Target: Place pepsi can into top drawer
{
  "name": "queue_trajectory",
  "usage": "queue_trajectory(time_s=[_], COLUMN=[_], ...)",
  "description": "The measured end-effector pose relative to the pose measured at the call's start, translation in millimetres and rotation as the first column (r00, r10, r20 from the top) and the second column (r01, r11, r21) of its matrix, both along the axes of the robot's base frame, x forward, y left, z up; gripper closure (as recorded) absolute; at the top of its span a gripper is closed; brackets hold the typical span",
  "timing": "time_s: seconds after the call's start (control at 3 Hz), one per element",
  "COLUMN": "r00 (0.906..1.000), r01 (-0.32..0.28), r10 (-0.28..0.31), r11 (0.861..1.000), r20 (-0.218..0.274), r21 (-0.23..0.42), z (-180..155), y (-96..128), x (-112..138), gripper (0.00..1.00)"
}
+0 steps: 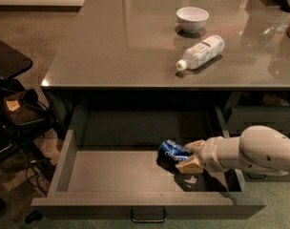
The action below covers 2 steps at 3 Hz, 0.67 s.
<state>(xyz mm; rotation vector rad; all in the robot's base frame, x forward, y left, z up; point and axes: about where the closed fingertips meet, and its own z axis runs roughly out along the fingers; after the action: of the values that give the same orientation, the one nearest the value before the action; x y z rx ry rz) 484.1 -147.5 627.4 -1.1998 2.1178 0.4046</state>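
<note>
The pepsi can, blue with white lettering, lies tilted on its side inside the open top drawer, right of the middle and low over the grey bottom. My gripper reaches in from the right. Its tan fingers are closed around the can's right end. The white arm crosses the drawer's right wall. The drawer is pulled far out, with its dark handle on the front edge.
On the grey tabletop a clear plastic bottle with a white label lies on its side, with a white bowl behind it. A black chair and cables stand to the left. Darker drawers are at the right.
</note>
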Motion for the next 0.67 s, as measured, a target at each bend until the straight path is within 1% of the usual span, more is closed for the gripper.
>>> queue_trajectory(time_s=[0.33,0.67], r00=[1.0,1.0], r01=[-0.001,-0.001], r10=[0.001,0.001], r11=[1.0,1.0], r20=[-0.003,-0.003], r21=[0.001,0.001], z=[-1.9,-1.9], y=[0.4,0.4], x=[-0.1,-0.1], gripper=[0.81,0.59])
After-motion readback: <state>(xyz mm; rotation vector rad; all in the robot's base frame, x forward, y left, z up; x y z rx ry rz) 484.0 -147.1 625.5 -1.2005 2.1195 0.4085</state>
